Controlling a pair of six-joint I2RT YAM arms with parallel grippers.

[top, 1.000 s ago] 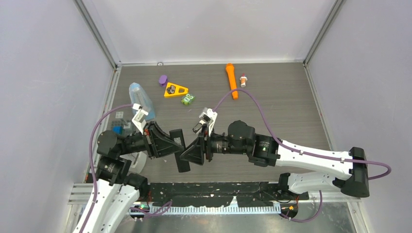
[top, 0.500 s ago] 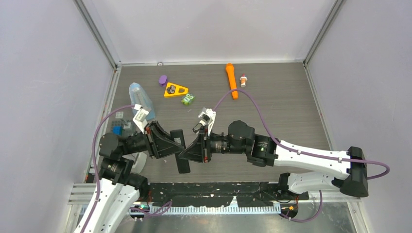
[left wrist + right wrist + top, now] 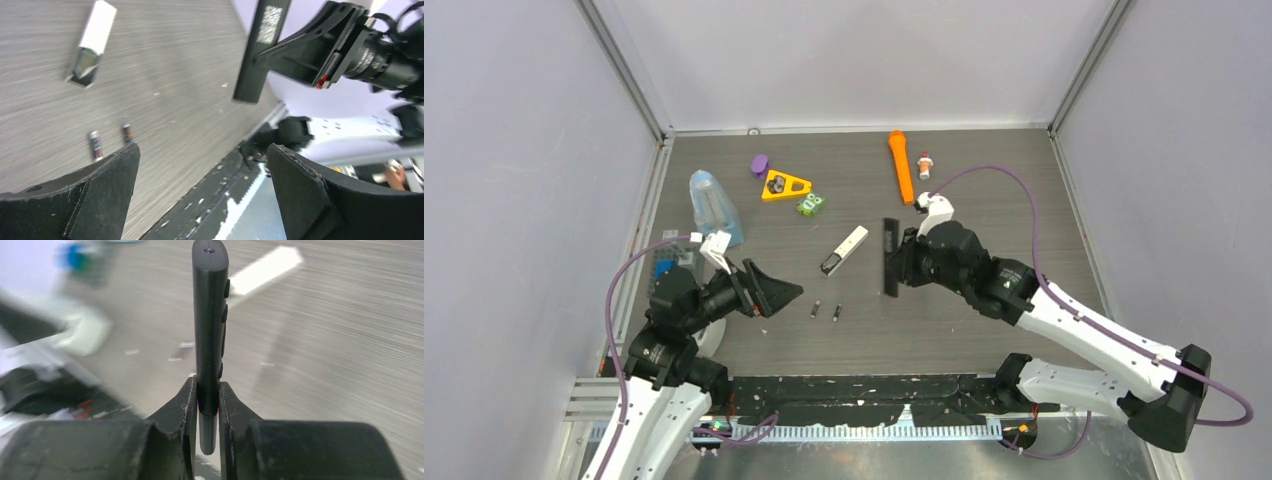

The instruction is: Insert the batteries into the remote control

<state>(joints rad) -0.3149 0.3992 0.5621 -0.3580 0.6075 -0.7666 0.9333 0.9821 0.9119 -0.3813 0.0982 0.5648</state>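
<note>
A slim white bar with a dark end lies flat mid-table; in the left wrist view the white bar [image 3: 92, 40] is at the upper left. Two batteries [image 3: 815, 311] [image 3: 837, 313] lie side by side just in front of it, and those batteries [image 3: 94, 145] [image 3: 128, 134] sit by my left finger. My left gripper [image 3: 786, 296] [image 3: 202, 150] is wide open and holds nothing. My right gripper [image 3: 896, 262] [image 3: 207, 390] is shut on the remote control, a long black bar [image 3: 889, 258] [image 3: 210, 315] with buttons along one edge. It holds the bar above the table, right of the white bar.
An orange flashlight [image 3: 901, 165] and a small red-white piece [image 3: 924, 165] lie at the back. A purple piece [image 3: 759, 163], a yellow triangle [image 3: 785, 185] and a green block [image 3: 810, 204] sit at the back left. A clear bag [image 3: 712, 205] and a blue block [image 3: 664, 268] are at the left edge.
My left gripper has opened, let go of the black bar and come down. My right arm has carried the bar right and away, uncovering the batteries and the white bar.
</note>
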